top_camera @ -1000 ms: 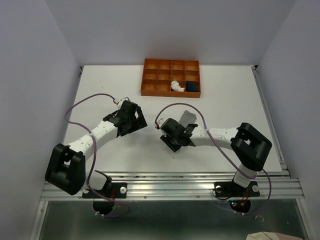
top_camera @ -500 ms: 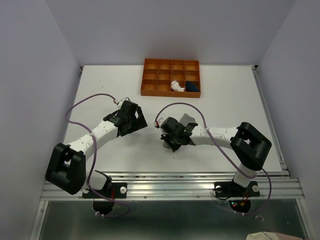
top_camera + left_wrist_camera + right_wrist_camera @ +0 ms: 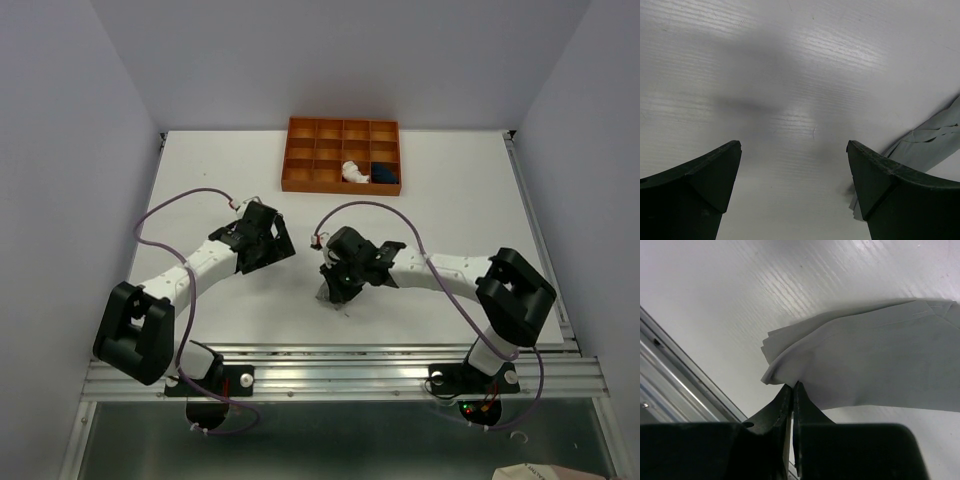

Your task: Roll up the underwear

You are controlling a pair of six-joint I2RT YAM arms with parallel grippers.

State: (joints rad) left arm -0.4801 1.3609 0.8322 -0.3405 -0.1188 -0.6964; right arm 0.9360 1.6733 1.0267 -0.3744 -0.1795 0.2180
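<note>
Right end effector (image 3: 792, 388): jaws pinched together on the near edge of the grey underwear (image 3: 875, 355), which lies in folded layers on the tabletop (image 3: 450, 200) near the front rail (image 3: 350, 365).

Left end effector (image 3: 795, 150): jaws spread wide, holding nothing (a corner of the cloth lies just beside one finger (image 3: 890, 190)).

Pink-white underwear (image 3: 352, 172) and navy underwear (image 3: 385, 172) sit in adjacent compartments of the orange tray (image 3: 300, 152).

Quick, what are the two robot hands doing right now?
Left gripper: open, holding nothing.
Right gripper: closed, pinching the grey underwear at its edge.
</note>
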